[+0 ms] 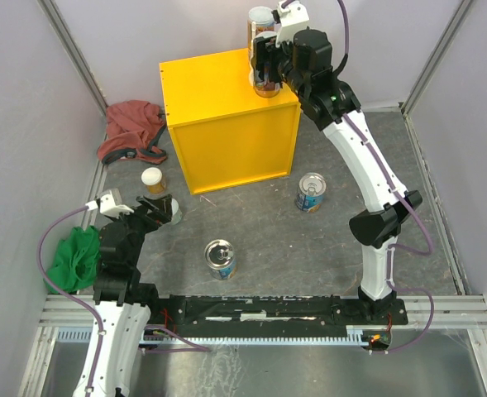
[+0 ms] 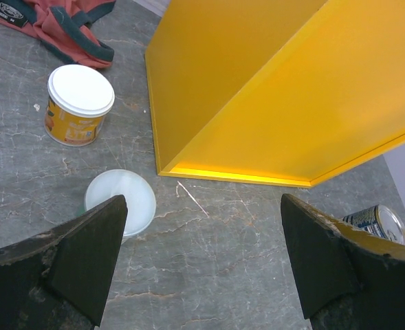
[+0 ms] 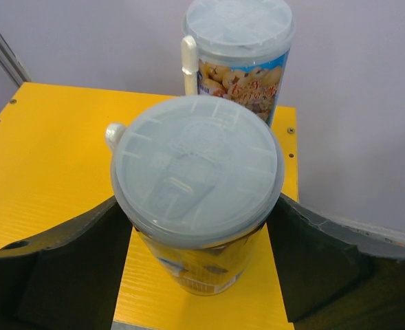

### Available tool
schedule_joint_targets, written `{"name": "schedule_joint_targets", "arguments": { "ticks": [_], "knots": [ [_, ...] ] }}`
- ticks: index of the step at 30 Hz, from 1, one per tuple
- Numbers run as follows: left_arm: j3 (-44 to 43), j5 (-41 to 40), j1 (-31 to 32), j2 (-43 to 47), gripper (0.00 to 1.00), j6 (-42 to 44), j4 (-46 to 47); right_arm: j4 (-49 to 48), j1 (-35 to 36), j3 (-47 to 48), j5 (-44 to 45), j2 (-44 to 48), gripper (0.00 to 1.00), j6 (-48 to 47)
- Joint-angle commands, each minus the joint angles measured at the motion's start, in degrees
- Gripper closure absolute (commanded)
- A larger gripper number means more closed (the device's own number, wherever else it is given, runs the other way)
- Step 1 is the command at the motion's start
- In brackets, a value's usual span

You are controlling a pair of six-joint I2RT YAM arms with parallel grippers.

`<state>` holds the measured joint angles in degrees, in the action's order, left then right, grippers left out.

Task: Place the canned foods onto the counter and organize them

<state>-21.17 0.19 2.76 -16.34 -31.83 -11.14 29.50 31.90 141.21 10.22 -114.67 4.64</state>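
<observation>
On the counter, the yellow box, a tall orange-labelled can stands upright at the near right corner. My right gripper straddles it, open, with thin gaps showing beside the can's body. A second tall can stands behind it at the back edge. On the floor are two silver-topped tins and two short white-lidded cans. My left gripper hangs open over bare floor, its left finger just beside the nearer short can.
A red cloth lies left of the box. A green cloth lies by the left arm's base. Grey walls close in the back and sides. The box's open front faces the left gripper.
</observation>
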Motion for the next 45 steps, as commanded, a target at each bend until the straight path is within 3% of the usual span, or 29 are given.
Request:
{"name": "schedule_joint_targets", "arguments": {
  "ticks": [1,4,17,26,31,45],
  "knots": [
    [-1.38,0.69,0.09,0.34,0.02,-1.46,-0.14,2.01,0.36,-1.01,0.97,2.61,0.13,0.76],
    [-1.65,0.78,0.14,0.23,0.02,-1.52,-0.47,2.12,0.41,-1.21,1.12,2.66,0.09,0.97],
    [-2.52,0.85,0.14,0.15,0.02,-2.86,-1.1,2.41,0.39,-2.59,1.12,6.03,0.07,1.3],
    [-3.36,0.72,0.11,1.06,0.01,-5.08,-3.13,0.78,0.49,-9.53,0.27,11.85,0.07,2.86],
    [-3.4,0.69,0.14,2.14,0.0,-6.79,-4.07,-1.04,0.98,-16.83,0.77,17.14,0.07,3.99],
    [0.1,0.48,0.12,5.6,0.01,-13.0,-4.02,-4.97,1.5,-49.3,12.0,40.13,0.07,7.75]
  ]
}}
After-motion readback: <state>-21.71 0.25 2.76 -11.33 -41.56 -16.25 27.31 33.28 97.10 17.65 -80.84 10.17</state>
